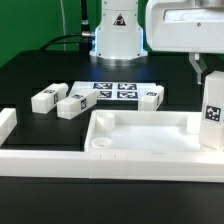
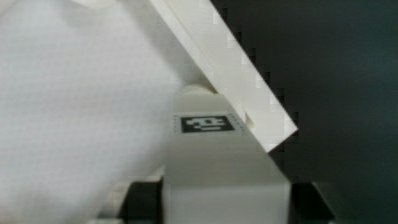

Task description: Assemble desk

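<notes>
Grasping an upright short square-section white plastic leg (image 1: 212, 112) bearing a black-and-white tag, the pincer (image 1: 206, 74) holds it apparently over the rimmed white rectangular panel's (image 1: 150, 120) corner, on the exterior view's right.

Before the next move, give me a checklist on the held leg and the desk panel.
1. Grip: gripper shut on the leg: ok.
2. Leg upright at the panel corner on the exterior view's right: ok.
3. Leg seated in that corner's hole: cannot tell, hidden.
4. Front socket on the exterior view's left empty: ok.
5. Three spare legs lying beside the marker board, apart from the panel: ok.
</notes>
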`<state>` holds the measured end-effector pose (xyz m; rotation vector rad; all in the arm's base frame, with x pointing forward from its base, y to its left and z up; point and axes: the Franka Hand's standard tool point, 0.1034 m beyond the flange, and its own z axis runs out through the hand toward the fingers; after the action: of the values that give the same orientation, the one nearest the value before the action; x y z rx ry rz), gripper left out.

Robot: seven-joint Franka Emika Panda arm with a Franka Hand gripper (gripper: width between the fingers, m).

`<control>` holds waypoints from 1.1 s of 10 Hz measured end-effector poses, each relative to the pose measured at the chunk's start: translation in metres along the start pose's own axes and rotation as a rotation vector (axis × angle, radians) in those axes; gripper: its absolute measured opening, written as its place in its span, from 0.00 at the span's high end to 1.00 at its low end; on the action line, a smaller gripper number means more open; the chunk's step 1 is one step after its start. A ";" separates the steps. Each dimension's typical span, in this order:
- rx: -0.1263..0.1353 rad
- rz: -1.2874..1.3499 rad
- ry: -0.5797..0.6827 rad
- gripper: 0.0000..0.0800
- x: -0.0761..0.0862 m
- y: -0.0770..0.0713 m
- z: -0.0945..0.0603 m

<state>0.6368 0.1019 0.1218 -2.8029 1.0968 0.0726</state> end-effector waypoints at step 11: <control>-0.076 -0.770 0.016 0.19 -0.003 -0.002 0.001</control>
<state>0.6359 0.1054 0.1216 -3.0765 -0.0381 0.0114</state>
